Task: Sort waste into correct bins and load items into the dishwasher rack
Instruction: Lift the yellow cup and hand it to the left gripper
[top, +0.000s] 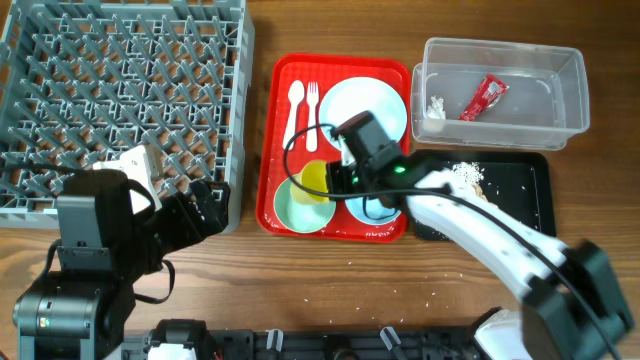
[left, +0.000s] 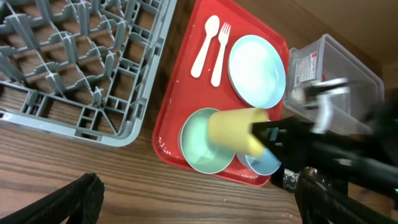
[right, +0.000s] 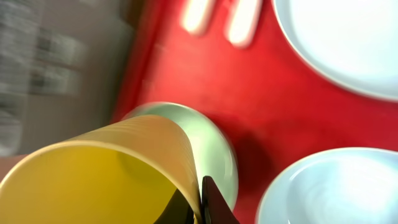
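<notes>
Wood is what the bench (top: 330, 270) is made of. A big grey rack (top: 120, 90) sits on its far left part. The right arm (top: 480, 235) stretches from the near right side across to the red tray (top: 283, 130). The left arm (top: 90, 250) is folded at the near left, and the left hand (top: 210, 200) hangs by the rack's near corner with its fingers apart.

A clear tub (top: 570, 90) holds a red wrapper (top: 484, 97) and a white tissue (top: 436, 105). Just in front of it, a black tray (top: 520, 190) has crumbs (top: 465, 175) in it.

On the red tray lie a plate (top: 365, 105), a green bowl (top: 295, 208), a blue bowl (top: 365, 210), a spoon (top: 296, 110) and a fork (top: 312, 110). The right hand (top: 335, 180) pinches the rim of the yellow cup (left: 236, 130). The cup is tipped on its side over the green bowl.
</notes>
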